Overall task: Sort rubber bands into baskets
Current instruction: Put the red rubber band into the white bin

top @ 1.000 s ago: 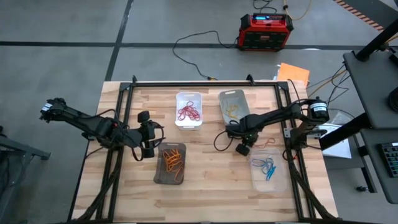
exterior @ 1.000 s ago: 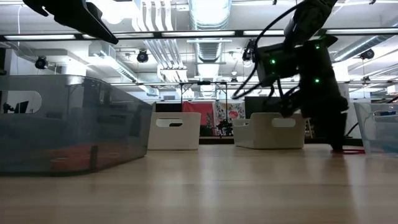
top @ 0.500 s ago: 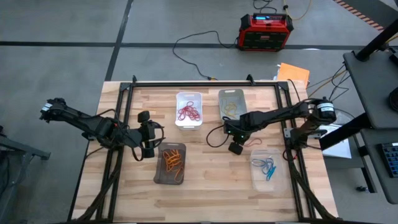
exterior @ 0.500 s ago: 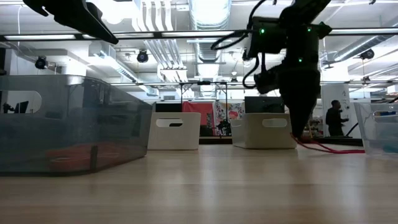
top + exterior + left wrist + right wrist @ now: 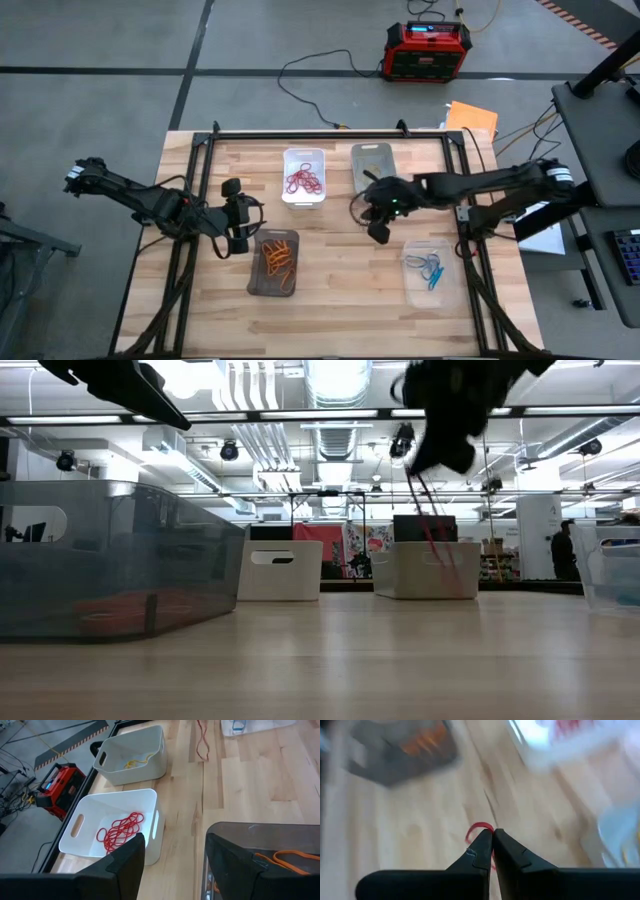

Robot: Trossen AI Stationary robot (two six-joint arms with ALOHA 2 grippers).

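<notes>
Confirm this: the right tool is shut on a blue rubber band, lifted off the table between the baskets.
Wrong colour. The right tool is shut on a red rubber band, not blue; the right wrist view shows it, and the low view shows it dangling clear of the table.

Looks like an industrial lab/workshop: grey concrete floor (image 5: 100, 40) w/ painted lines; exposed ducts (image 5: 335, 380) & strip lights overhead; a red-black box (image 5: 428, 50) w/ cables on the floor; wooden table (image 5: 330, 290) on a metal frame.
</notes>
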